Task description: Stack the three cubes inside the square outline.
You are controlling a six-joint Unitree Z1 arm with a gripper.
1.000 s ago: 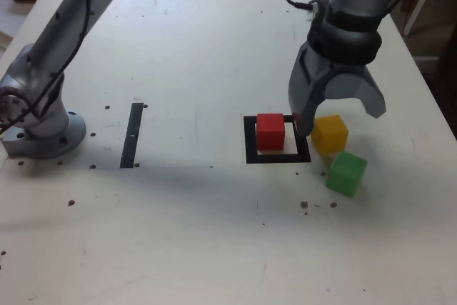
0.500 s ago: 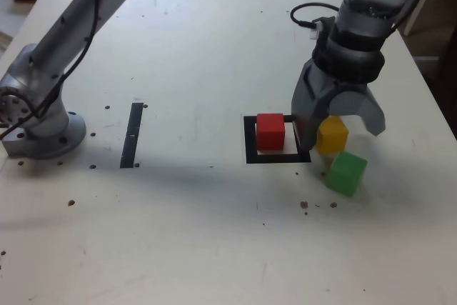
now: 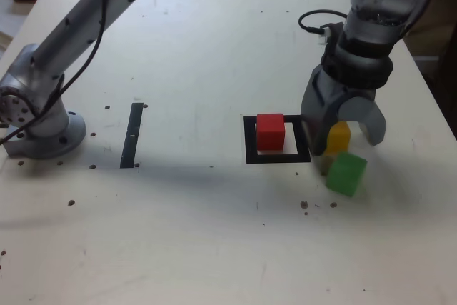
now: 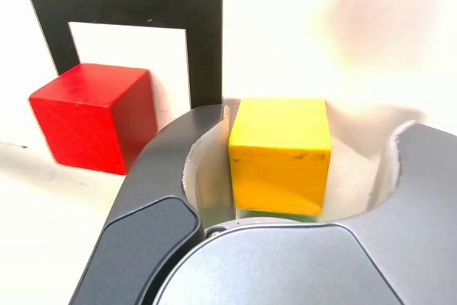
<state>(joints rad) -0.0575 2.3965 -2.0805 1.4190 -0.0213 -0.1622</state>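
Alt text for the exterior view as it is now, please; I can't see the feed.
The gripper is around the yellow cube, jaws apart, with the green cube just in front. To the exterior view's left, the red cube sits inside the black square outline on a pale table.

Smooth, glossy red cube (image 4: 93, 119).

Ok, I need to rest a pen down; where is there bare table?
Free: between the black strip and the square outline, and the table's near side below both. Crowded: around the pincer, yellow cube and green cube.
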